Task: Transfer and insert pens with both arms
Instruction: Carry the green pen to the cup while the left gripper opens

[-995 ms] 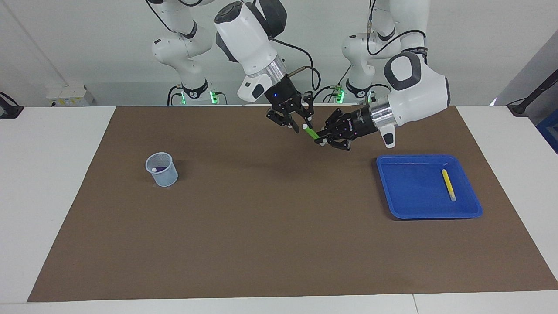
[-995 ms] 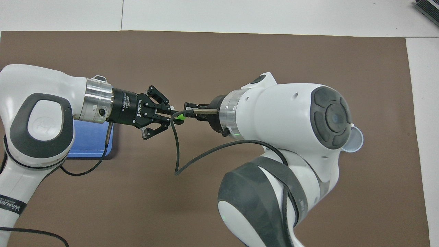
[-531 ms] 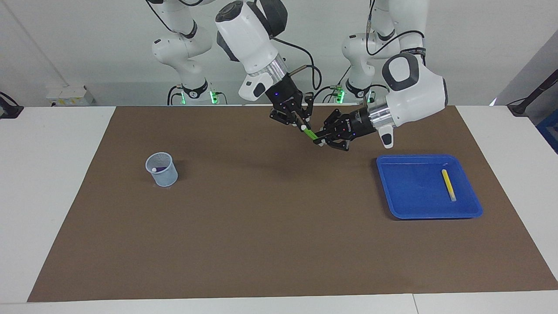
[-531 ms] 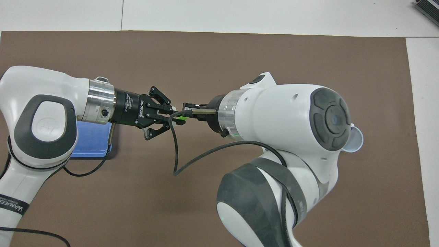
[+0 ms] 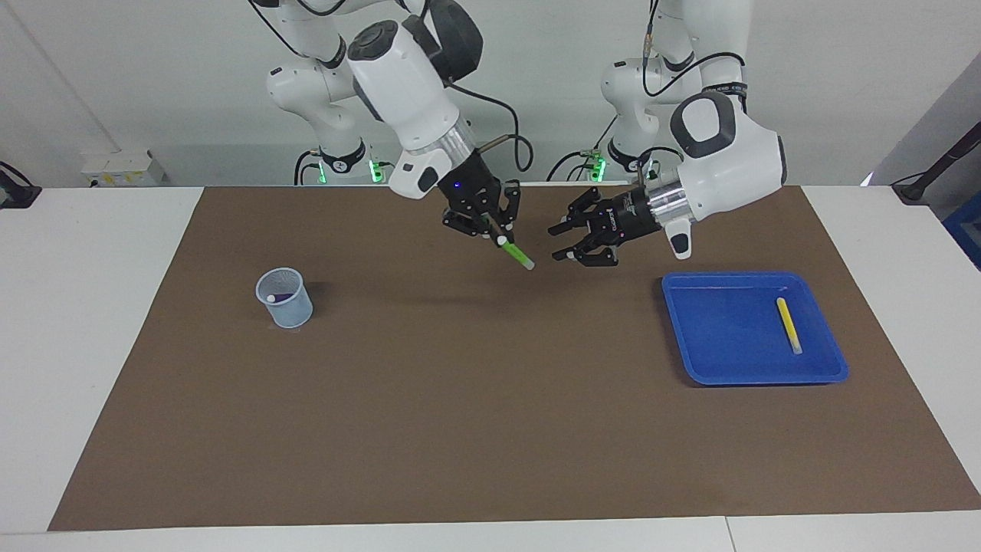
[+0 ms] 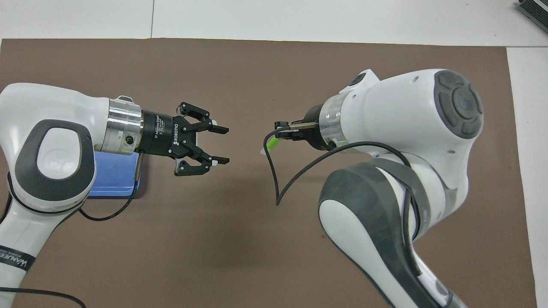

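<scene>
Between the arms a gap has opened: left gripper [image 5: 561,242] released, right gripper [image 5: 497,236] alone clenching the green pen [image 5: 516,254].

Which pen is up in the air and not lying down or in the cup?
The green pen. The right gripper holds it above the mat, while the yellow pen lies in the blue tray.
</scene>
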Robot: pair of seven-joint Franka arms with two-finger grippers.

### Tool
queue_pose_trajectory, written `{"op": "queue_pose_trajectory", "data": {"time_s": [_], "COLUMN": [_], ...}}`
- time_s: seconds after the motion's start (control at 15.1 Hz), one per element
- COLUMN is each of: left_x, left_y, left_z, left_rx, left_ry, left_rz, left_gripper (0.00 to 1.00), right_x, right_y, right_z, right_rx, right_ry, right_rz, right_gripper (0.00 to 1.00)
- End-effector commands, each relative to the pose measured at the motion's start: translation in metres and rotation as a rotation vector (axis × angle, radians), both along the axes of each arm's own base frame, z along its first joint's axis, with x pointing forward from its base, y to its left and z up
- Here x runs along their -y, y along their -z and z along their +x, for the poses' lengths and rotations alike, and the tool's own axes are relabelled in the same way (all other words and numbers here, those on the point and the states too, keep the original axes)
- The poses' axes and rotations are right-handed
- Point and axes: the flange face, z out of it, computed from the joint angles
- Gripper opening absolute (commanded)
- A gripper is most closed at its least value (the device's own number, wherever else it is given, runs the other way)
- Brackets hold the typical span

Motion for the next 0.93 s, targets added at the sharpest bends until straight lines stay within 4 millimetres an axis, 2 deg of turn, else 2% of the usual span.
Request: {"op": "queue_pose_trajectory", "data": {"time_s": [0.0, 0.27, 0.46, 0.6, 0.73, 0.86], "left_x": [-0.006, -0.024, -0.066, -0.099, -0.131, -0.168], "left_y": [-0.006, 0.004, 0.022, 0.033, 0.036, 0.040], "left_z": [-0.004, -0.006, -0.009, -0.012, -0.014, -0.015], "left_rx": [0.037, 0.201, 0.378, 0.462, 0.539, 0.600], "left_ry": [-0.030, 0.084, 0.232, 0.369, 0.506, 0.639], "left_rz": [0.003, 0.021, 0.088, 0.166, 0.196, 0.261], "left_gripper": [1.00, 1.00, 1.00, 1.00, 1.00, 1.00], "right_x": [0.038, 0.120, 0.179, 0.220, 0.253, 0.264], "right_y": [0.003, 0.008, 0.014, 0.026, 0.040, 0.059], "right_z": [0.003, 0.005, 0.007, 0.004, -0.002, -0.012], "right_rx": [-0.026, -0.086, -0.108, -0.121, -0.120, -0.090], "right_ry": [-0.092, -0.282, -0.411, -0.465, -0.505, -0.527], "right_rz": [-0.116, -0.318, -0.419, -0.437, -0.436, -0.457], "right_gripper": [0.00, 0.00, 0.00, 0.00, 0.00, 0.00]}}
